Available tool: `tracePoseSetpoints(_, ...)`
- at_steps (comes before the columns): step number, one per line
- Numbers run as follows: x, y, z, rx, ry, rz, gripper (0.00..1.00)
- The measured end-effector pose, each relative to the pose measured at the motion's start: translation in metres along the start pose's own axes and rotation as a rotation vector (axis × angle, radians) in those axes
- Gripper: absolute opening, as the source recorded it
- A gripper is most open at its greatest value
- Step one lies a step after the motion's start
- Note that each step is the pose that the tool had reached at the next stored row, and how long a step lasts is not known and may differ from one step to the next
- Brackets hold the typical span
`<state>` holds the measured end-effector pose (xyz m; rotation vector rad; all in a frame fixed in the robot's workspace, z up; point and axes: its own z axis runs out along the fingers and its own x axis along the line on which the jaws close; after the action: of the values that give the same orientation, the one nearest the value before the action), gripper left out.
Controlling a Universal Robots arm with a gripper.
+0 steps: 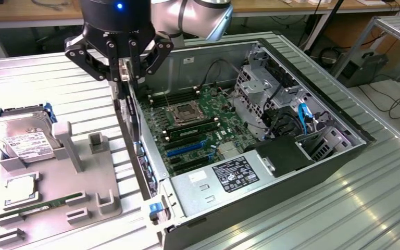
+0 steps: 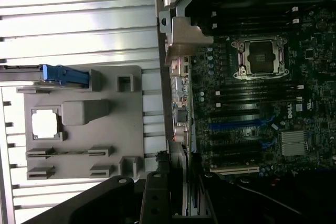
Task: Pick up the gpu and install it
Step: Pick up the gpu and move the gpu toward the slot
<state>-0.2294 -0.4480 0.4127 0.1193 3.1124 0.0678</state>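
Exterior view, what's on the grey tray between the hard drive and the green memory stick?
A square silver processor chip lies there, between the hard drive and the memory stick, seen in the exterior view.

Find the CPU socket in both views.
Exterior view: CPU socket sits inside the open case, up-picture from the blue slots.
Wrist view: CPU socket lies between banks of black memory slots.
Shared landmark: the blue slots on the same board.

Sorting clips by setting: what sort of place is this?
Likely a robotics lab workbench: an open computer case on a ribbed metal table, a grey parts fixture beside it.
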Motion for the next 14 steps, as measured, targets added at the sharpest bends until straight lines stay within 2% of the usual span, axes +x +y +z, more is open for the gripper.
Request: tracePoseSetpoints(14, -0.012, 0.0009, 0.0003, 0.0, 0.0, 0.0, 0.26)
